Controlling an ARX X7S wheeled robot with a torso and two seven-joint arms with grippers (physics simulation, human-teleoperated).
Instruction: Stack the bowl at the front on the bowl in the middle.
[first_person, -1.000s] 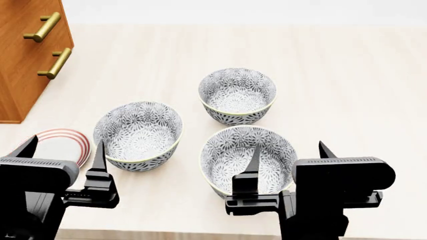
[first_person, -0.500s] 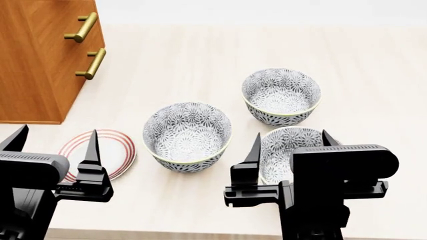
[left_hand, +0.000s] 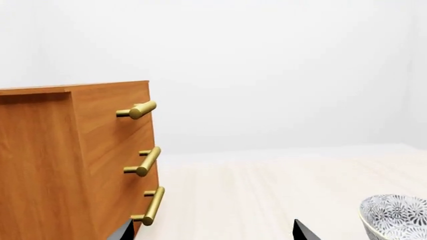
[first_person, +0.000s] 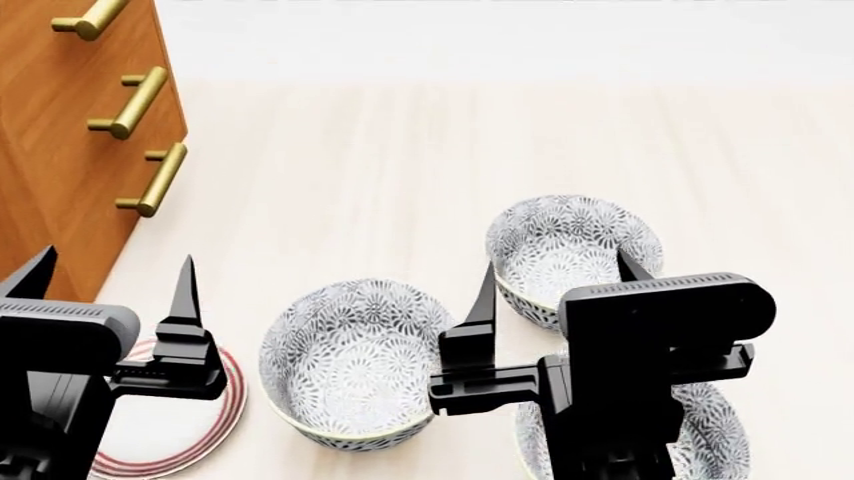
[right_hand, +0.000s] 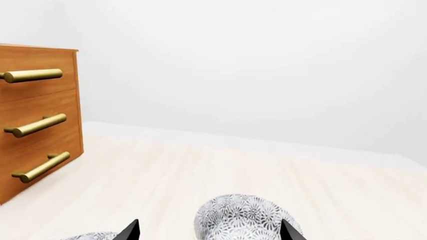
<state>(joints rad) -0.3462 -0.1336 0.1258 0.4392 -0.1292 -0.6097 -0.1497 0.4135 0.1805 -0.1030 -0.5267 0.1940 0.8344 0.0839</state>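
Three look-alike floral bowls stand on the pale table in the head view. The bowl at the front (first_person: 721, 430) is at the bottom right, mostly hidden behind my right arm. To its left stands the bowl in the middle (first_person: 350, 360), and a third bowl (first_person: 574, 245) stands farther back. My right gripper (first_person: 554, 272) hangs open and empty above the front bowl, fingers pointing toward the third bowl (right_hand: 245, 216), which shows between its tips (right_hand: 210, 233). My left gripper (first_person: 114, 265) is open over the plate; in its wrist view its tips (left_hand: 212, 234) frame bare table.
A wooden dresser (first_person: 60, 140) with brass handles (first_person: 163, 178) stands at the left, close to my left gripper, and also fills the left part of the left wrist view (left_hand: 73, 160). A red-ringed white plate (first_person: 167, 425) lies under the left gripper. One bowl's rim (left_hand: 397, 216) shows in that wrist view.
The head view has shifted, so bowls and plate now sit lower in it. The front bowl is still behind my right arm. Both grippers stay open.
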